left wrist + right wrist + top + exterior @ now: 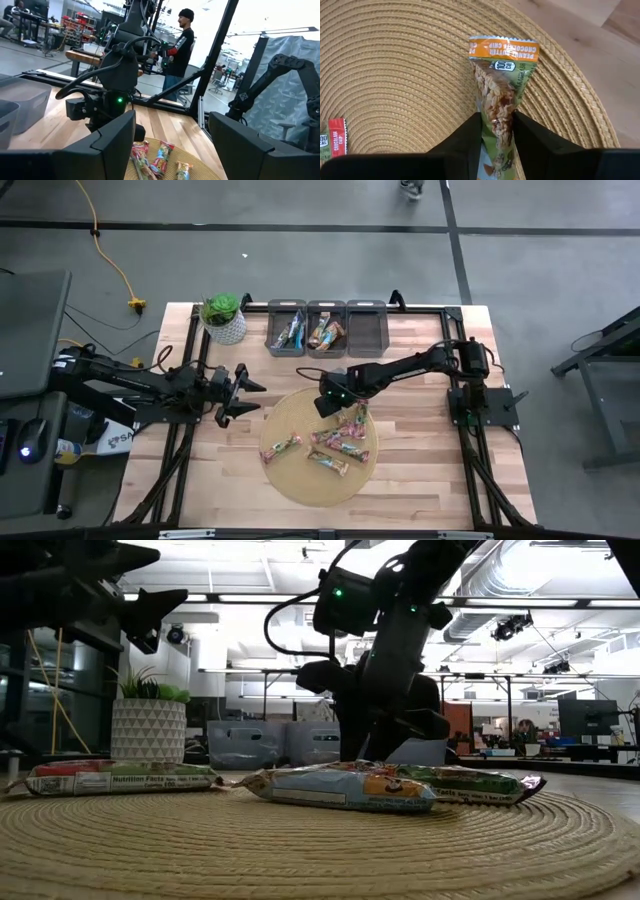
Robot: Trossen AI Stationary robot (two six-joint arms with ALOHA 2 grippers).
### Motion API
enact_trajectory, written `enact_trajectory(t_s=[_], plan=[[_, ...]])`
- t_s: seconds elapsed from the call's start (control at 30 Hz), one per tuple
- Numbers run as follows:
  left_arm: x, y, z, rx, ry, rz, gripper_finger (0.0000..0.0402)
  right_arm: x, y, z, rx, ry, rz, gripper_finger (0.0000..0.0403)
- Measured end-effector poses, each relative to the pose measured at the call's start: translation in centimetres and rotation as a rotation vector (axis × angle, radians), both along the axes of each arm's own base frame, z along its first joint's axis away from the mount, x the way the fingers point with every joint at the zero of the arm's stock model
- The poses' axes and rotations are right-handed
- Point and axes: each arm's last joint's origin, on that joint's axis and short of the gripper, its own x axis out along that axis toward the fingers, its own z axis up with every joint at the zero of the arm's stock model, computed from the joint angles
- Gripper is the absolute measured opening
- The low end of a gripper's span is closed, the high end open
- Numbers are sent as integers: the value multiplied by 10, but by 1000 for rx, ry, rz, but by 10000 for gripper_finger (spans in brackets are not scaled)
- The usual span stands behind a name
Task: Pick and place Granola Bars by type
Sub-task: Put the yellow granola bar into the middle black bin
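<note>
Several granola bars (335, 442) lie flat on a round woven mat (300, 480) in the middle of the table; they also show in the low view (340, 788). My right gripper (328, 406) stands over the mat's far part, shut on a green and orange bar (502, 82). My left gripper (246, 394) is open and holds nothing, above the table left of the mat; in its wrist view (172, 150) its fingers frame the right arm and the bars. My right gripper pinches the green and orange bar between its two fingers (465, 135), on the wrapper's two long edges (495, 112) near one end. The fingers lie along the bar, which reaches away from them over the mat, orange end (504, 50) farthest. Whether that end touches the mat I cannot tell.
Three grey bins (366, 330) stand in a row at the far edge; the left one (288, 330) and the middle one (327, 330) hold bars. A white potted plant (224, 320) stands at the far left. A person (182, 45) stands in the room beyond.
</note>
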Motion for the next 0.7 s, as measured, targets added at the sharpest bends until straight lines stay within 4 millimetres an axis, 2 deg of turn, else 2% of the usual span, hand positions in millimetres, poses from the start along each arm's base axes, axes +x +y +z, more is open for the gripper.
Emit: enact_trajectory(t_s=[0.13,0.47,0.7], plan=[[0,0,0,0,0,1,248,0,0,0,-1,0,-1,94],[0,0,0,-1,-1,4,248,2,0,0,-4,-20,20,40],[0,0,0,-1,-1,5,248,-3,-2,19,-51,-59,22,40]])
